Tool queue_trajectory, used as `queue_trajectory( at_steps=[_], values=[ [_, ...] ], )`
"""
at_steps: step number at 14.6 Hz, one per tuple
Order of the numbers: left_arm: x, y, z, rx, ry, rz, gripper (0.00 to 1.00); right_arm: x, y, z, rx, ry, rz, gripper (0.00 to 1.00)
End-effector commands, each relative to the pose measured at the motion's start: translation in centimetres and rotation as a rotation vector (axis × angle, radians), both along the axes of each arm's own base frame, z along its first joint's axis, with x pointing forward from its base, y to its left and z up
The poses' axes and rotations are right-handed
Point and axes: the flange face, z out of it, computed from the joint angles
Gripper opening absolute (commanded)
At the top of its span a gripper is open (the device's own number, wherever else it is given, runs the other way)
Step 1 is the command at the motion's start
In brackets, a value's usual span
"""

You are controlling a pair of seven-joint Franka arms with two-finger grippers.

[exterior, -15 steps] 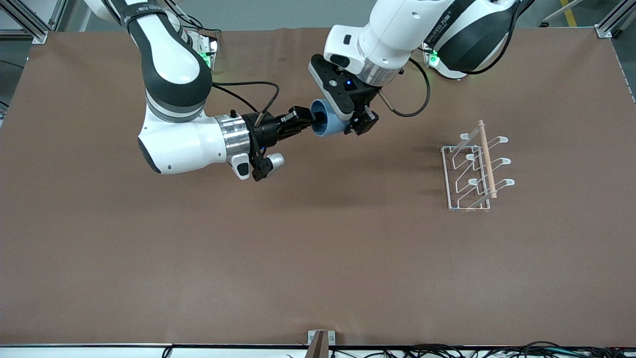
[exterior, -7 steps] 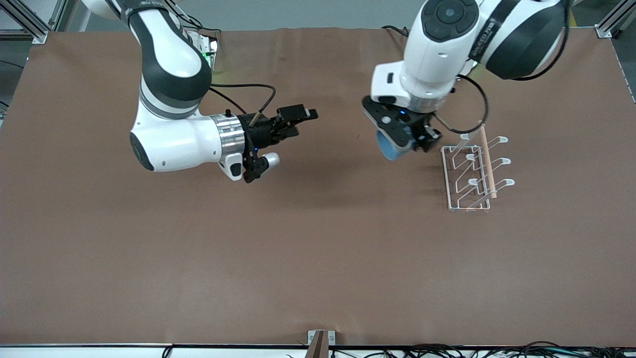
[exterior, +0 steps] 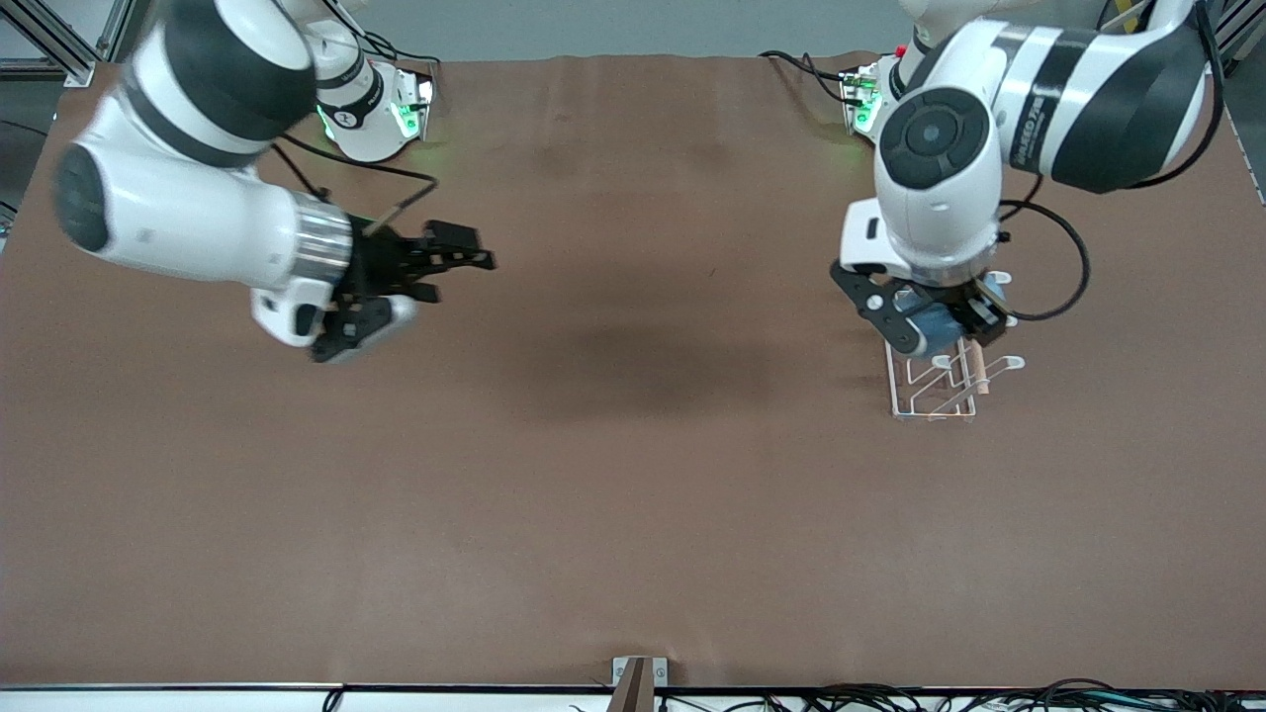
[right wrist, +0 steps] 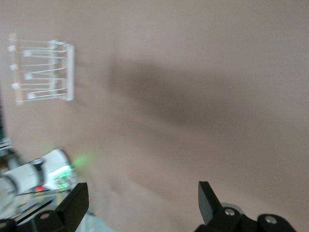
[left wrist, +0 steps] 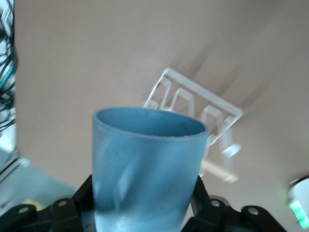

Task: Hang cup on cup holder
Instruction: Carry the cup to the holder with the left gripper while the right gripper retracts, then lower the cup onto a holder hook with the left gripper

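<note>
Your left gripper (exterior: 940, 321) pinches the cup (left wrist: 145, 169) directly over the cup holder (exterior: 935, 388), open mouth aimed sideways, so it's the near arm, while your right gripper (exterior: 450, 259) hangs spread and empty, well apart over bare table (exterior: 633, 514).

A brown tabletop (exterior: 633, 494) (its covering faintly creased) fills nearly the whole front view, with a broad soft shadow (exterior: 643, 371) near its middle. Aluminium frame struts (exterior: 59, 44) stand at the tabletop's corners farthest from the front camera. A small metal bracket (exterior: 639, 677) sits at the tabletop's nearest edge, beside a tangle of black cables (exterior: 890, 700).
</note>
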Motion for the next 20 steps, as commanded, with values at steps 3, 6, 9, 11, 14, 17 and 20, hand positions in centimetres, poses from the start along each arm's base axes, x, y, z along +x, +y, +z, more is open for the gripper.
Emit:
queue_trajectory(
  at_steps=[3,6,9,11,14,17,20],
  values=[
    [-0.8,1.8,-4.9,0.313,0.028,-0.133,0.32,-0.8,-8.4,2.4,-0.156,-0.050,-0.095,1.00],
    [-1.6,2.2,-8.2,0.454,0.038,-0.207,0.31,-0.2,-10.5,4.6,-0.378,-0.163,-0.074,1.00],
    [-2.1,1.5,-11.5,0.536,0.059,-0.288,0.32,0.5,-11.6,8.0,-0.441,-0.251,-0.090,1.00],
    [-2.1,1.2,-13.2,0.570,0.070,-0.324,0.32,0.8,-12.0,9.4,-0.436,-0.282,-0.104,1.00],
    [-2.6,0.0,-15.9,0.665,0.101,-0.359,0.32,1.5,-15.1,10.3,-0.417,-0.281,-0.160,1.00],
    [-3.1,-0.3,-19.0,0.748,0.124,-0.336,0.32,1.3,-14.8,10.4,-0.414,-0.283,-0.153,1.00],
    [-3.5,-0.7,-20.6,0.780,0.129,-0.334,0.32,1.4,-15.5,10.5,-0.427,-0.284,-0.162,1.00]
  ],
)
